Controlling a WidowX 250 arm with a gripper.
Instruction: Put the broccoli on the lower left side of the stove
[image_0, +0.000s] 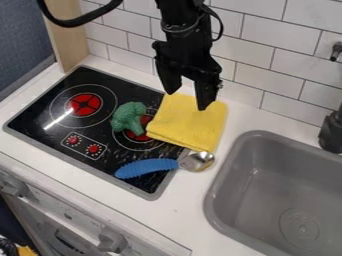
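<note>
Jaws, black and two-fingered (188, 99): set wide, with a clear gap between the tips; directed downward over the far part of the cloth. Contact with the cloth cannot be determined.
Arm, black, jointed (179, 30): directly above the jaws in the camera view, entering from the top edge.
Broccoli, dark green toy (129, 118): on the stove, left of the jaws and slightly lower in the camera view; outside the grip. The head lies between the two burners; the stalk points down and right over the burner nearer the jaws.
Cloth, yellow, folded (189, 124): below the jaws, partly on the stove and partly on the surface; overlaps part of the nearer burner.
Spoon, metal bowl and ribbed blue handle (148, 168): nearer the viewer than the jaws; handle on the stove, bowl beside the cloth's lower corner.
Stove, black top with grey frame (47, 134): left of the jaws and toward the viewer; marked with two red burners and two red control dials.
Surface, white countertop (188, 200): carries the stove.
Sink, grey basin (215, 212): right of the jaws and toward the viewer.
Faucet, black (331, 133): far right of the jaws.
Wall, white tile (270, 57): behind the jaws.
</note>
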